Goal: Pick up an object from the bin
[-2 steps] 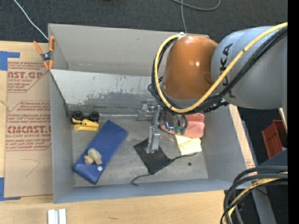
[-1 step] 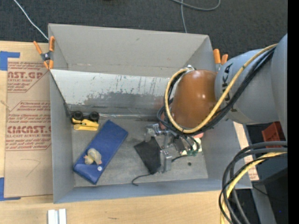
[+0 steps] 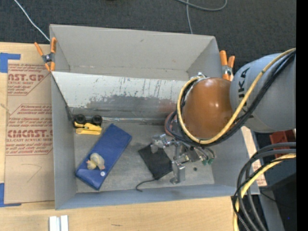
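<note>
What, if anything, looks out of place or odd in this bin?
One thing: a small pale beige lump rests on top of the blue flat rectangular pad, lower left in the grey metal bin, not on its floor. Nothing looks spilled.

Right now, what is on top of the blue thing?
A small tan lump lies on the flat blue pad, near its lower end. Whatever is under the pad is covered.

Bright, even light casts soft shadows inside the bin (image 3: 63, 143).

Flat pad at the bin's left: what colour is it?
The pad is dark blue; the camera view shows it.
</note>
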`<state>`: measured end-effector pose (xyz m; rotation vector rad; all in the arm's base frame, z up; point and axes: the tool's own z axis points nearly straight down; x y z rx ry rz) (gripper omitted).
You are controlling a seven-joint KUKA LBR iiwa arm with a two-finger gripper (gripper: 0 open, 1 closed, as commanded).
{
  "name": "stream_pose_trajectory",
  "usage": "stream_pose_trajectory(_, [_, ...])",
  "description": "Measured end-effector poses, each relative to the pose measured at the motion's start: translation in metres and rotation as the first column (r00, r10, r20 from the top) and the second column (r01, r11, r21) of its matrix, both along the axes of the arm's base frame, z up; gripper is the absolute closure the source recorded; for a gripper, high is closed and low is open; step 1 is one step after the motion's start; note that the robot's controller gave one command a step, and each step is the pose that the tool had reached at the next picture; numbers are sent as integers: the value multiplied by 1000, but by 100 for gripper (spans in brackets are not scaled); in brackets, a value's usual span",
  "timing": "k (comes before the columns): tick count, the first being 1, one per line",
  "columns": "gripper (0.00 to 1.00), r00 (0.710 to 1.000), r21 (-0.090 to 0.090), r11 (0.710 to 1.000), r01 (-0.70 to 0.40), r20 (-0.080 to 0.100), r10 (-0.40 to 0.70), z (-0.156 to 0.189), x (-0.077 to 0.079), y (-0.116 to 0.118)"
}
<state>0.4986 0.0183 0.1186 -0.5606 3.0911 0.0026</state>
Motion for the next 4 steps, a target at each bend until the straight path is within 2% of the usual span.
stream_pose_trajectory(1, [0, 1000, 2, 1000, 27, 0, -27, -51, 0, 0])
stream_pose_trajectory(2, [100, 985, 2, 985, 175, 0, -175, -47, -2, 0])
stream_pose_trajectory(3, [100, 985, 2, 985, 175, 0, -175, -47, -2, 0])
stream_pose_trajectory(4, [100, 985, 2, 985, 173, 1, -173, -49, 24, -6])
